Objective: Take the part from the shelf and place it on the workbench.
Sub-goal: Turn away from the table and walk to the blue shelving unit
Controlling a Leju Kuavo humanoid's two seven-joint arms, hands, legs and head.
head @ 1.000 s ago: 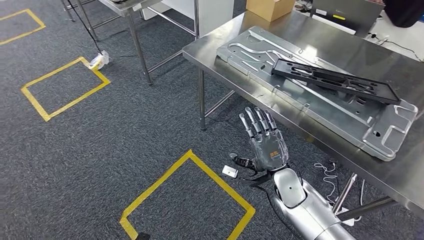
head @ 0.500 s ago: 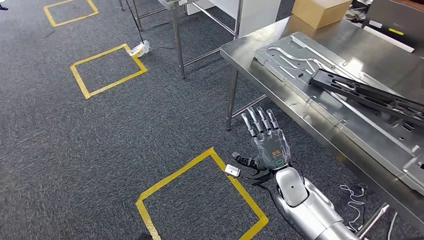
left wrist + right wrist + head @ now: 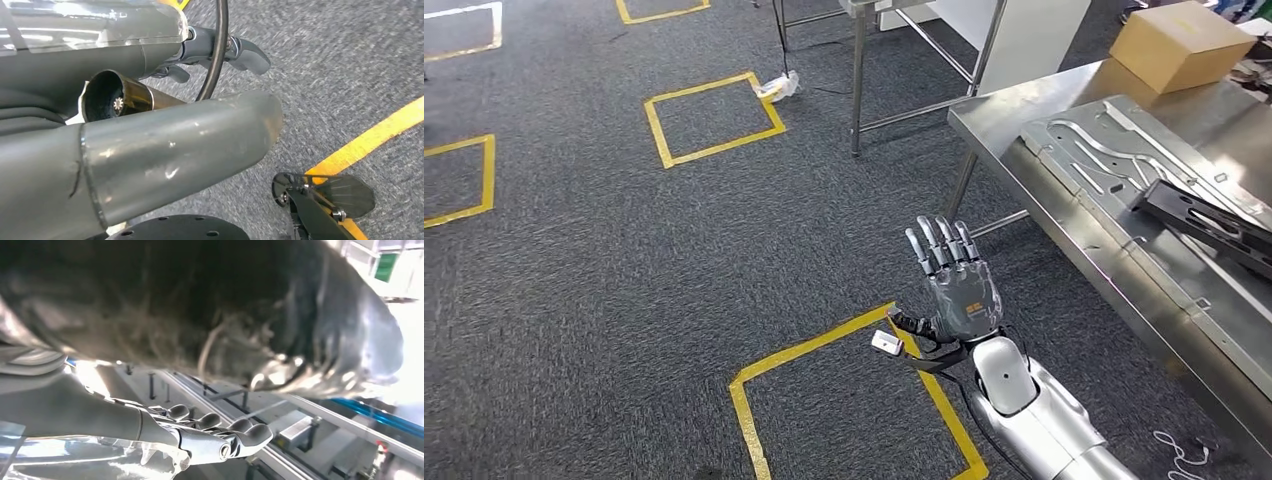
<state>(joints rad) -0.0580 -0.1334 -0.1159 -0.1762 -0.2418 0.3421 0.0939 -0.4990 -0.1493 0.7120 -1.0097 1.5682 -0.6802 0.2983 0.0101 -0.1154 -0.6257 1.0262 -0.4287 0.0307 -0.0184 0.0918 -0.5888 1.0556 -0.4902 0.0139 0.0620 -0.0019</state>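
Resting shut on the far corner of the steel bench [image 3: 984,125]: one cardboard box [image 3: 1179,45], contents impossible to tell. Lying on that same bench: one large silver pressed-metal panel [image 3: 1104,150], serving as a bed for one long black slotted part [image 3: 1209,222], which is sitting flat across the panel and running off the picture's edge.

Hovering over the carpet [image 3: 604,300] beside the bench, well apart from the part: the right hand [image 3: 954,285], fingers straight and spread, grasping nothing. Hanging low over the floor in its wrist view: the left hand [image 3: 175,145], with too little showing to tell whether it is released or clenched.

Marking the carpet: five taped squares [image 3: 714,118], four yellow and one paler, several cut off by the frame. Lying by one square: a single crumpled plastic scrap [image 3: 780,84]. Standing behind: one more metal table [image 3: 859,70].
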